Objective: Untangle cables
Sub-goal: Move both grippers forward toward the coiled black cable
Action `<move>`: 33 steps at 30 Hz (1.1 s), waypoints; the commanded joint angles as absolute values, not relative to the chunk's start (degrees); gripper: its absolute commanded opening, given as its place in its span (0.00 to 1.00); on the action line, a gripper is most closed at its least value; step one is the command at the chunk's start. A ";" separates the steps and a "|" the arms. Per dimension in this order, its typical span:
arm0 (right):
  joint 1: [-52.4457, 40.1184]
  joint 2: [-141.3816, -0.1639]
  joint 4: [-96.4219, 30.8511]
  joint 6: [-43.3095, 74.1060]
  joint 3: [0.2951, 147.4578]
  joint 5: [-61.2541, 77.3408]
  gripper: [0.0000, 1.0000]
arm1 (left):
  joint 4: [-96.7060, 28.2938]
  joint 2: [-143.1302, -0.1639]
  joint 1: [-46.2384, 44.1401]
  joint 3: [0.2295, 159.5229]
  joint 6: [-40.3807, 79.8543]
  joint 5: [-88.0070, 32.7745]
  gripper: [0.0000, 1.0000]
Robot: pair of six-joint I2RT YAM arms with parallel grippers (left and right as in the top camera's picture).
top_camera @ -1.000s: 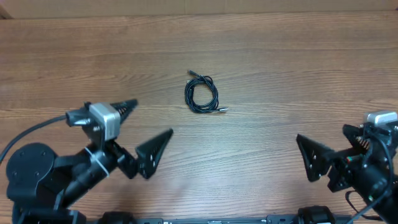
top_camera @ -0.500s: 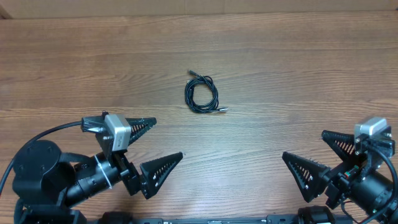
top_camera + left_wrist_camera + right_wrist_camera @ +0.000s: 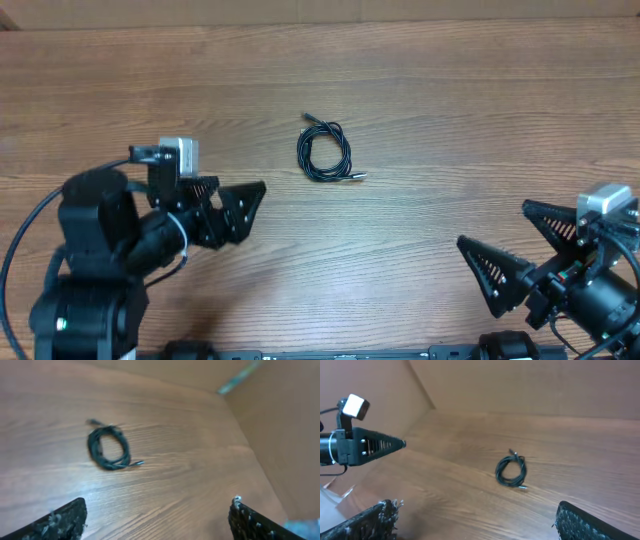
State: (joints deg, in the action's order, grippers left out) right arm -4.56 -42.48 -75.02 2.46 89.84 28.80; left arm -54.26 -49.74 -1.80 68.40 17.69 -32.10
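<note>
Cables (image 3: 324, 152) lie coiled mid table (image 3: 450, 100); nearer, my left pincer (image 3: 159, 501) and right pincer (image 3: 492, 224), all 2 spread apart, empty.

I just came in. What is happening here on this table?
Two robot arms are about to untangle the cables, which lie in one small coil in the middle of the table, untouched. The left end effector is open and points toward the coil; the right end effector is open too, farther off. Nothing is held yet.
</note>
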 commanded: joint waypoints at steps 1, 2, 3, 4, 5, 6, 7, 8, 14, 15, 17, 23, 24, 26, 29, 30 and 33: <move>-4.80 -42.76 -75.05 7.40 90.35 20.58 1.00 | -54.17 -53.10 -1.91 69.21 21.89 -28.12 0.91; -4.82 -42.92 -75.18 8.91 90.35 18.24 1.00 | -54.17 -54.08 -1.91 69.19 21.87 -28.12 0.93; -4.82 -43.13 -75.33 9.76 90.32 16.10 1.00 | -54.17 -55.37 -1.91 69.19 21.85 -28.16 0.95; -4.82 -43.42 -75.35 10.41 90.32 13.96 1.00 | -54.13 -56.45 -1.91 69.19 21.82 -28.32 0.96; -4.82 -43.77 -75.33 10.74 90.32 12.71 1.00 | -54.02 -57.76 -1.91 69.21 21.76 -28.56 0.96; -4.82 -44.14 -75.33 10.72 90.32 12.47 1.00 | -53.89 -58.94 -1.93 69.21 21.45 -29.04 0.97; -4.82 -44.66 -75.35 10.83 90.32 12.53 1.00 | -53.67 -60.36 -1.91 69.19 20.58 -29.91 0.97; -4.82 -45.25 -75.44 11.51 90.32 12.49 1.00 | -53.39 -61.82 -1.93 69.21 19.92 -30.74 0.97; -4.82 -50.30 -75.77 12.08 90.32 12.49 1.00 | -51.99 -70.02 -2.15 69.21 15.94 -36.42 1.00; -4.82 -51.48 -75.77 12.05 90.32 12.60 1.00 | -51.27 -71.26 -2.48 69.21 14.33 -37.85 1.00; -4.82 -53.49 -75.77 11.99 90.32 13.43 1.00 | -50.02 -73.19 -3.42 69.21 11.70 -39.05 1.00; -4.82 -59.72 -76.14 10.57 90.32 14.96 1.00 | -45.45 -78.22 -7.70 69.21 9.15 -34.85 1.00; -4.82 -60.71 -76.25 9.02 90.32 16.12 1.00 | -44.86 -78.85 -8.43 69.21 9.15 -33.56 1.00; -4.82 -62.96 -76.42 6.92 90.32 18.68 1.00 | -43.79 -80.14 -10.04 69.21 9.15 -30.57 1.00; -4.82 -66.61 -75.96 6.96 90.32 19.62 1.00 | -42.72 -81.30 -12.16 69.21 8.95 -28.82 1.00; -4.82 -68.23 -75.68 6.96 90.32 19.64 1.00 | -42.39 -81.47 -12.84 69.21 8.95 -27.94 1.00; -4.82 -72.99 -74.78 5.45 90.32 20.49 1.00 | -42.00 -81.54 -14.06 69.21 8.95 -24.03 1.00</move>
State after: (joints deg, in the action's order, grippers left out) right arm -4.56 -69.47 -75.44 7.77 89.84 18.55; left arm -42.35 -81.45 -13.08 68.40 10.39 -28.99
